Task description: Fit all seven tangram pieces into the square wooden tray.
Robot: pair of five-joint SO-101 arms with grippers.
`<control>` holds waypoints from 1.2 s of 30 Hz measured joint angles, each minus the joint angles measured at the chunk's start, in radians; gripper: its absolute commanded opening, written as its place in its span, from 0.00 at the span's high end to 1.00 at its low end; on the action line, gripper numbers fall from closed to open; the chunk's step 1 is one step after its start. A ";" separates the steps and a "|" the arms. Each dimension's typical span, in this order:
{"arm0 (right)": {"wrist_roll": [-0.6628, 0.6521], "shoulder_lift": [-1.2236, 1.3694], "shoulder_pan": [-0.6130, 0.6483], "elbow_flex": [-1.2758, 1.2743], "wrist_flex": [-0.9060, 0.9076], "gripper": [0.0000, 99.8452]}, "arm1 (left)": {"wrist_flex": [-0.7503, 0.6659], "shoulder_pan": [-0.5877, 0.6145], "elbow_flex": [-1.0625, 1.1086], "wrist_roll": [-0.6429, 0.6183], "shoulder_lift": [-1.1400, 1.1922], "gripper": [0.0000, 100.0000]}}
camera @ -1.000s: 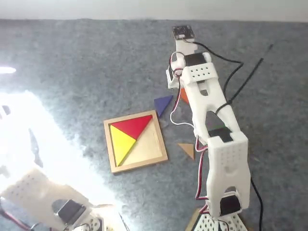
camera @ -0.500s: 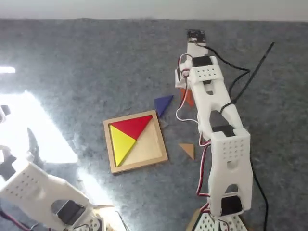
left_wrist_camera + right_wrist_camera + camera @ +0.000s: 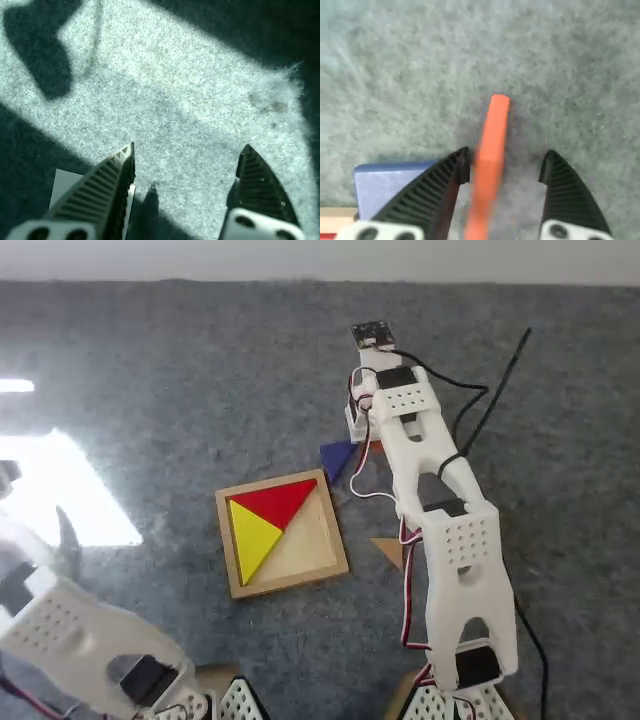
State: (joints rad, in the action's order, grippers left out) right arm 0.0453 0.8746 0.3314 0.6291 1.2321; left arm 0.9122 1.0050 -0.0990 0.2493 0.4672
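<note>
You have one tray (image 3: 224, 545) and five tangram pieces: a red triangle (image 3: 275, 500) and a yellow triangle (image 3: 250, 535) inside it, and a blue piece (image 3: 337, 454), an orange piece (image 3: 492, 135) and a tan triangle (image 3: 388, 550) outside. You run two arms, a left arm (image 3: 70, 625) and a right arm (image 3: 455, 550).

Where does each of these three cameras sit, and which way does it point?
High view: fixed above the table, looking down on the wooden tray, the right arm and the left arm.
Left wrist view: on the left arm's wrist, facing down at the grey mat past the open left gripper.
Right wrist view: on the right arm's wrist, facing down past the open right gripper, with an orange piece between its fingers.
Shared: the high view's blue piece also lies beside the right gripper.
</note>
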 measured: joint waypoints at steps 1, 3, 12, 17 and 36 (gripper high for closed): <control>-0.006 0.011 0.003 0.018 0.014 0.81 | 0.000 0.005 0.000 0.000 0.000 0.68; -0.035 0.034 0.005 0.061 0.048 0.81 | 0.000 0.006 0.000 -0.002 0.000 0.68; -0.110 0.077 0.132 0.212 0.199 0.81 | 0.000 0.005 0.000 0.000 0.000 0.68; -0.114 0.078 0.186 0.219 0.247 0.81 | 0.000 0.005 0.000 0.000 0.000 0.68; -0.325 0.080 0.020 0.201 0.517 0.88 | 0.000 0.005 0.000 0.000 0.000 0.68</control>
State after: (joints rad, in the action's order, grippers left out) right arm -0.2800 0.9544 0.3514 0.8301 1.7492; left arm 0.9122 1.0096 -0.0990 0.2493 0.4672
